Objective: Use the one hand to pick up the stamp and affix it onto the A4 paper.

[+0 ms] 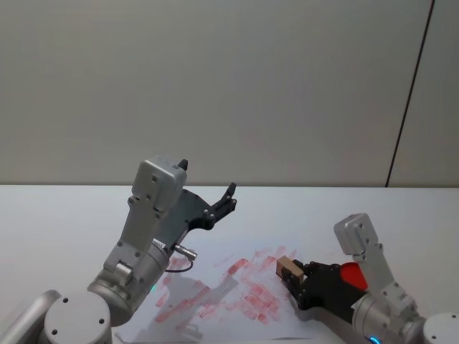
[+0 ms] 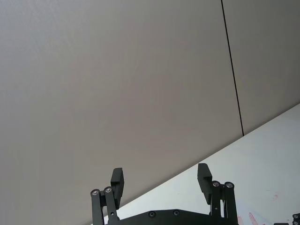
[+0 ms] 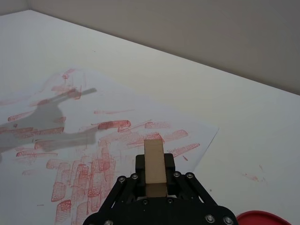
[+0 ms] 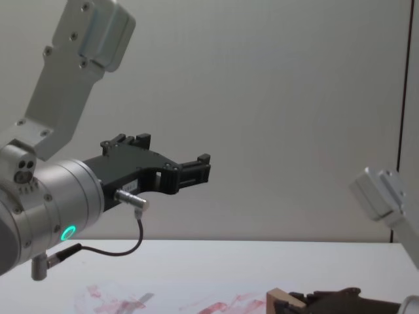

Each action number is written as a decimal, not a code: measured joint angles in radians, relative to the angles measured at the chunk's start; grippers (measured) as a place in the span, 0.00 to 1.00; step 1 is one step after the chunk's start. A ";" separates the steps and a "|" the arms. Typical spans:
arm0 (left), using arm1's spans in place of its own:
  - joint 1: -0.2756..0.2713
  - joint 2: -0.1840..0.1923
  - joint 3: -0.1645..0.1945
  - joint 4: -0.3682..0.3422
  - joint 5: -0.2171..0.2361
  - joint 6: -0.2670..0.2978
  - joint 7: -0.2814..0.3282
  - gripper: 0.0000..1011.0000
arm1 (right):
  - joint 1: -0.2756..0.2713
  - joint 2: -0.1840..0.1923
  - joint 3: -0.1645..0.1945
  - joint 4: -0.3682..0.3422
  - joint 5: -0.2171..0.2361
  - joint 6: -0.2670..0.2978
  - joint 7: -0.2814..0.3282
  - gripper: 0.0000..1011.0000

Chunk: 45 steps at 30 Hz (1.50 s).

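Note:
My right gripper (image 1: 292, 275) is shut on the stamp (image 1: 286, 267), a small pale wooden block (image 3: 154, 165) that sticks out forward between its black jaws. It holds the stamp low over the right part of the A4 paper (image 1: 237, 317), a white sheet (image 3: 154, 108) covered with red ink marks. Whether the stamp touches the sheet I cannot tell. In the chest view the stamp (image 4: 281, 301) shows at the bottom edge. My left gripper (image 1: 208, 183) is raised well above the table's left half, open (image 2: 160, 180) and holding nothing.
A round red ink pad (image 1: 353, 274) lies on the white table just right of the paper, behind my right gripper, and its rim (image 3: 269, 219) shows in the right wrist view. The left arm's shadow falls across the paper's left part. A plain wall stands behind the table.

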 joint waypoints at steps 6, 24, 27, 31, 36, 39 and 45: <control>0.000 0.000 0.000 0.000 0.000 0.000 0.000 0.99 | 0.005 -0.004 -0.003 0.012 -0.006 0.001 0.000 0.21; 0.000 0.000 0.000 0.000 0.000 0.000 0.000 0.99 | 0.005 -0.002 -0.010 0.015 -0.032 0.010 -0.002 0.21; 0.000 0.000 0.000 0.000 0.000 0.000 0.000 0.99 | 0.001 0.001 -0.010 0.007 -0.032 0.007 -0.006 0.21; 0.000 0.000 0.000 0.000 0.000 0.000 0.000 0.99 | -0.009 0.006 -0.009 -0.007 -0.021 -0.010 -0.013 0.21; 0.000 0.000 0.000 0.000 0.000 0.000 0.000 0.99 | -0.014 0.012 0.000 -0.034 0.008 -0.041 -0.025 0.21; 0.000 0.000 0.000 0.000 0.000 0.000 0.000 0.99 | -0.017 0.016 0.008 -0.059 0.033 -0.064 -0.034 0.21; 0.000 0.000 0.000 0.000 0.000 0.000 0.000 0.99 | -0.025 0.034 0.031 -0.112 0.080 -0.094 -0.054 0.21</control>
